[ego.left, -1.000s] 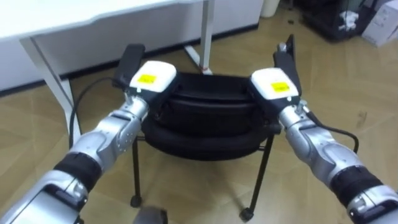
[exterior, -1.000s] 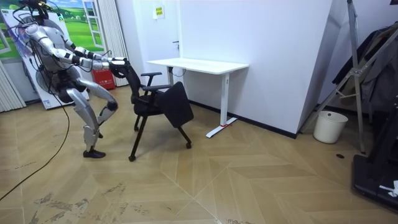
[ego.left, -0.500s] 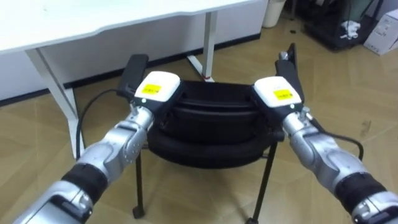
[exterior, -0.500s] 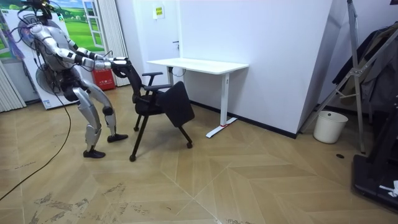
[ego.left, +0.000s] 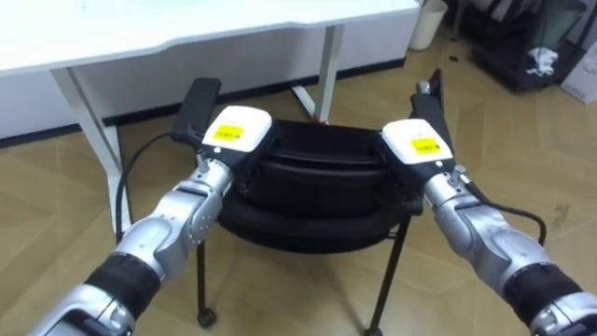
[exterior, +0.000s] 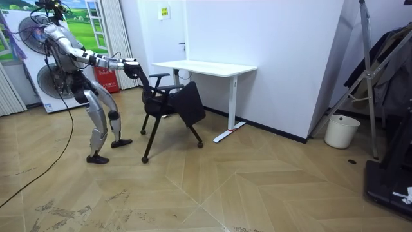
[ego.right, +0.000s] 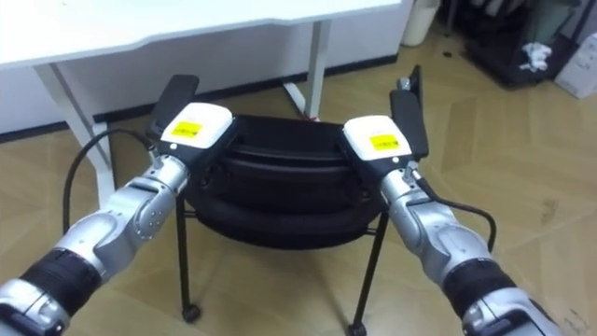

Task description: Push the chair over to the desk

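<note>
A black office chair (ego.left: 312, 177) on castors stands in front of me, its back nearest to me and its seat facing the white desk (ego.left: 187, 28). My left hand (ego.left: 235, 131) rests on the left top of the backrest, beside the left armrest (ego.left: 198, 107). My right hand (ego.left: 420, 147) rests on the right top, beside the right armrest (ego.left: 431, 98). In the room view I stand behind the chair (exterior: 170, 106) with both arms stretched forward to its back. The chair is close to the desk (exterior: 206, 66).
The desk's white legs (ego.left: 331, 65) stand just beyond the chair. In the room view, a white bin (exterior: 341, 131) sits by the far wall and a rack with dark clothes (exterior: 380, 64) stands at the right. A fan and a red object (exterior: 109, 80) are behind me.
The chair has rolled toward the desk, to the room view's right. I have stepped forward after it, both hands staying on the backrest.
</note>
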